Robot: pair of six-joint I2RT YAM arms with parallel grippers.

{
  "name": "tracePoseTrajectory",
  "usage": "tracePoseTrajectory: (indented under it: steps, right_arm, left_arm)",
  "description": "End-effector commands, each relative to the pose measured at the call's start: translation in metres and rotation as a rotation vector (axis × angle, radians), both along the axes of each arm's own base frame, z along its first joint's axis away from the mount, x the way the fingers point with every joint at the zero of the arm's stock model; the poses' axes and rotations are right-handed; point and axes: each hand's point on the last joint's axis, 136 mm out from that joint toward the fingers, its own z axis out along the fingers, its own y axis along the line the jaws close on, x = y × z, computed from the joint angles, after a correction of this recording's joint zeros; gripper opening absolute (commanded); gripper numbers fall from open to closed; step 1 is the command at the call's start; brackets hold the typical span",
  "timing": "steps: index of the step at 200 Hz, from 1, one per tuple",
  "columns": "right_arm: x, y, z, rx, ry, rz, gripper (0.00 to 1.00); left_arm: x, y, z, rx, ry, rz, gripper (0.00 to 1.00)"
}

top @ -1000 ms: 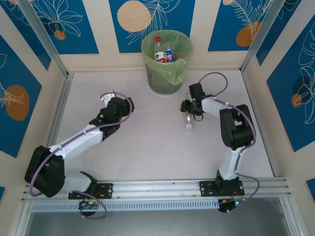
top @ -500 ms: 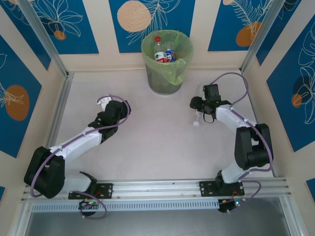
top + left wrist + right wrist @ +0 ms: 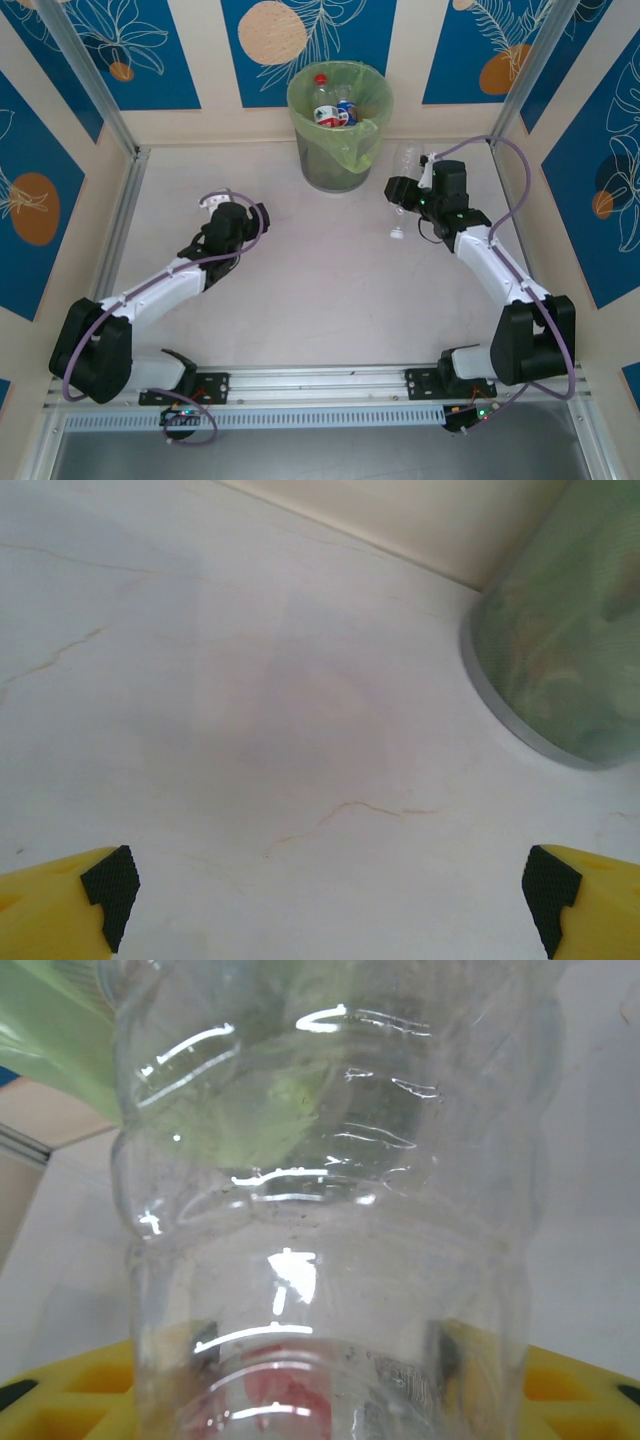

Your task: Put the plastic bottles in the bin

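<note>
Nearby, bin (image 3: 328, 172) beside clear bottle (image 3: 320, 1220).

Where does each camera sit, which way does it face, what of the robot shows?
Top external: above, behind the bases, looking down on table and bin; both arms.
Left wrist: on the left arm, facing table and bin wall; left gripper open.
Right wrist: on the right arm, facing the clear bottle in the right gripper.
Shared: bin, top and left wrist.
</note>
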Motion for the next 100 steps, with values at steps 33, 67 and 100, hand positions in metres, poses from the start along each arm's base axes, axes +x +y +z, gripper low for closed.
tracePoseTrajectory:
  steps: [33,67,100]
  right_arm:
    - [0.007,0.013,0.085,0.075,-0.221,0.071,0.57]
    - [0.018,0.017,0.112,0.095,-0.282,0.089,0.57]
    - [0.035,0.028,0.143,0.146,-0.332,0.137,0.57]
  left_arm:
    - [0.007,-0.034,0.046,-0.044,-0.118,-0.209,1.00]
    - [0.005,-0.026,0.044,-0.021,-0.103,-0.177,1.00]
    - [0.001,-0.020,0.039,-0.005,-0.081,-0.159,1.00]
